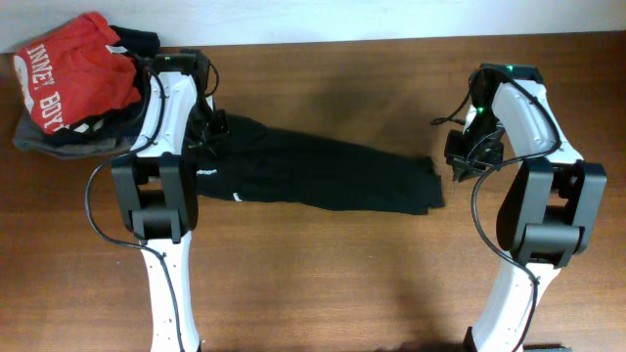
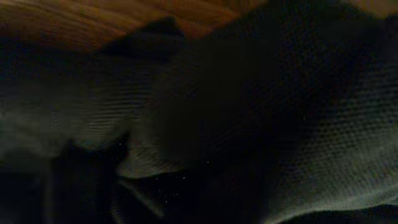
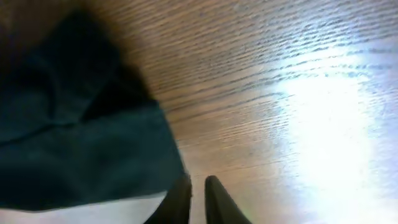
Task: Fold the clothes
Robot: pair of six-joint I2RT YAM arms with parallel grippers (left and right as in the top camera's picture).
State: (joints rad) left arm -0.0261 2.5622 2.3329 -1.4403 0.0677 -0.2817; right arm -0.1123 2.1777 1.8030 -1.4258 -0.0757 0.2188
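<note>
A black garment [image 1: 323, 176] lies spread lengthwise across the middle of the table. My left gripper [image 1: 208, 130] is down on its left end. The left wrist view is filled with dark, bunched fabric [image 2: 249, 112], and the fingers are hidden there. My right gripper [image 1: 460, 164] is just off the garment's right end. In the right wrist view its fingers [image 3: 197, 196] are nearly together with nothing between them. They sit over bare wood beside the garment's edge [image 3: 81, 155].
A pile of clothes sits at the table's far left corner, with a red shirt with white letters [image 1: 73, 73] on top of dark and grey garments [image 1: 59, 137]. The wooden table [image 1: 342, 284] extends in front of the garment. A white wall runs along the back edge.
</note>
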